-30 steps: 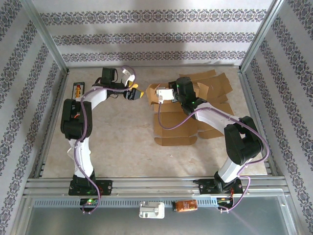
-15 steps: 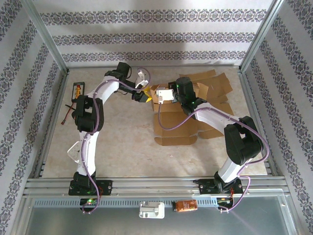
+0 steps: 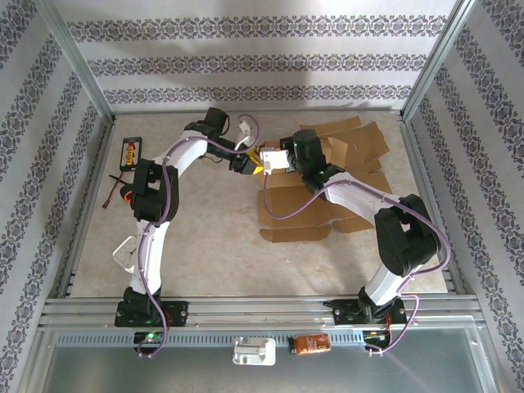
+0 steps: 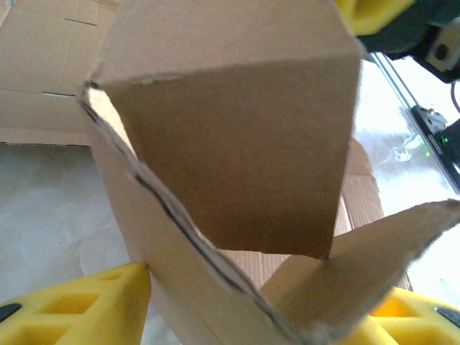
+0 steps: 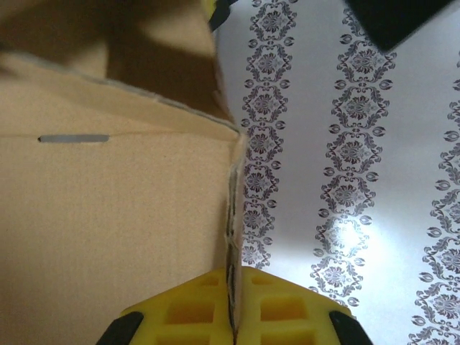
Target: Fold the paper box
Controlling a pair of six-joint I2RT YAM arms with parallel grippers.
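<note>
1. Judged to be mid-fold: turning a side flap of the paper box (image 3: pixel 286 201) inward while holding its far end up off the table (image 3: pixel 205 237).
2. Recommend pressing close to the crease rather than mid-panel, advancing slowly to avoid buckling or tearing the thin card, and bracing the holding grip against the push.
3. Noted right gripper (image 5: pixel 233 287) pinched tight on an upright edge of the box, with the card sandwiched between its yellow pads (image 5: pixel 187 313).
4. Noted left gripper (image 4: pixel 237 309) with fingers (image 4: pixel 79 302) apart, straddling a corner wall and an open flap, one finger touching the wall. Cannot tell whether actually gripping.
5. Located the box at far centre of the table, directly between both grippers, with its lower panels lying flat toward the near side. More of its unfolded panels lying just beyond, to the right.
</note>
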